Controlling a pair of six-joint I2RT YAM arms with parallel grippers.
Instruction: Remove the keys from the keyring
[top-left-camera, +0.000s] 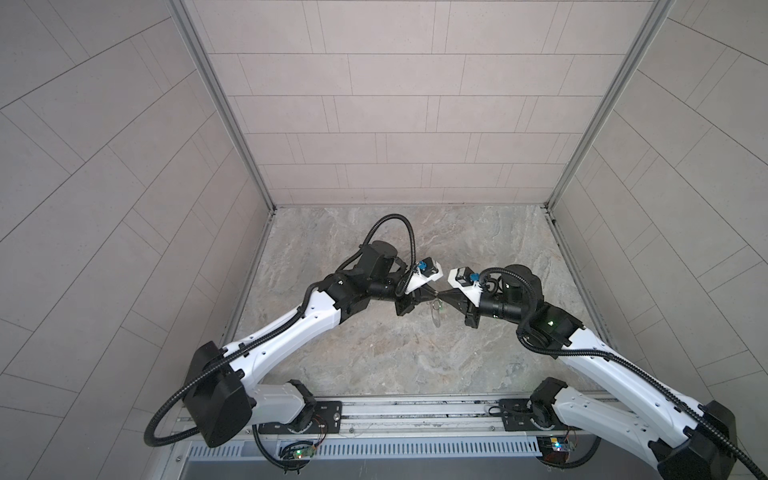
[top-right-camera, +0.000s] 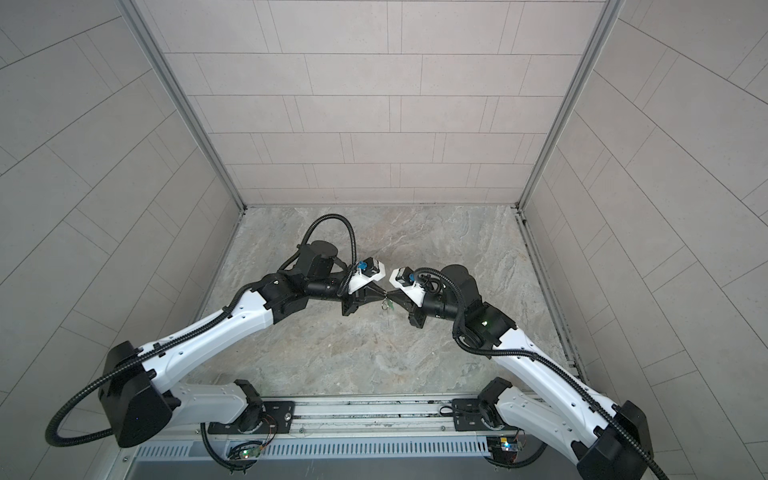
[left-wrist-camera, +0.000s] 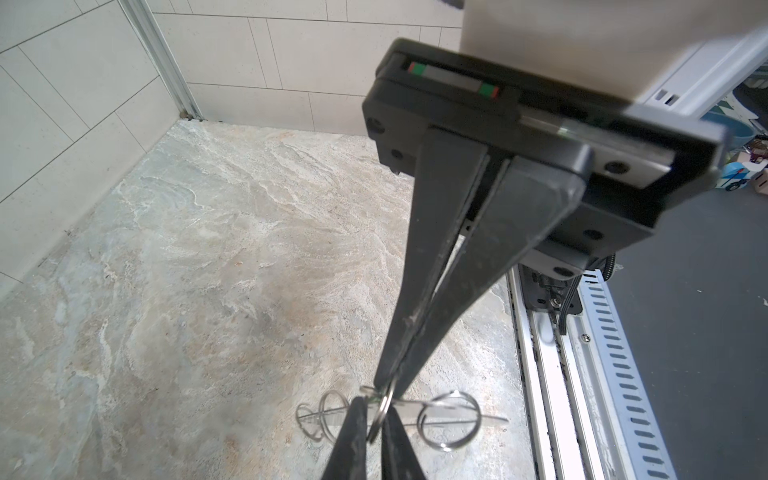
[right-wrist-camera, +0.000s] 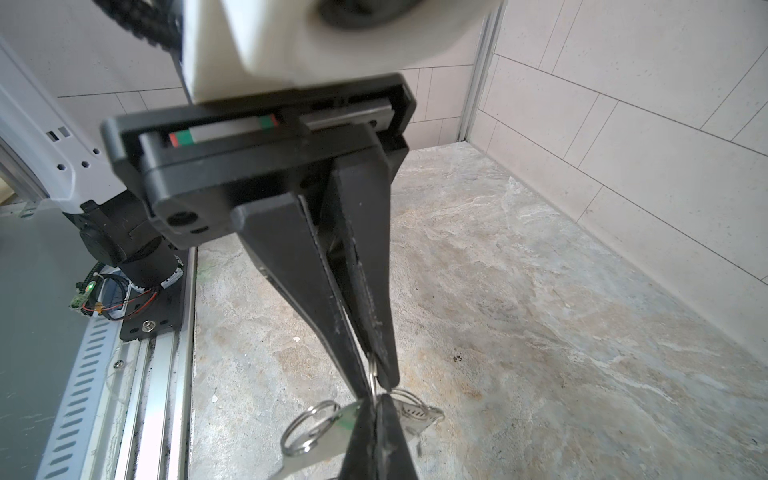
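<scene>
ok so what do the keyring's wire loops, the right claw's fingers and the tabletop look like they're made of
Keyring wire loops: bright silver metal, probably steel; they glint and coil like split rings.
Right claw fingers: matt black, likely plastic; dull, with pale scuffs along the edges.
Tabletop: matt stone or a stone-print laminate, grey-beige veining; which cannot be told.

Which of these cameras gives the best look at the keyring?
The left wrist view: the keyring appears close, fairly sharp and nearly whole. The right wrist view shows it blurred and partly hidden; in both top views it is a tiny glint.
</scene>
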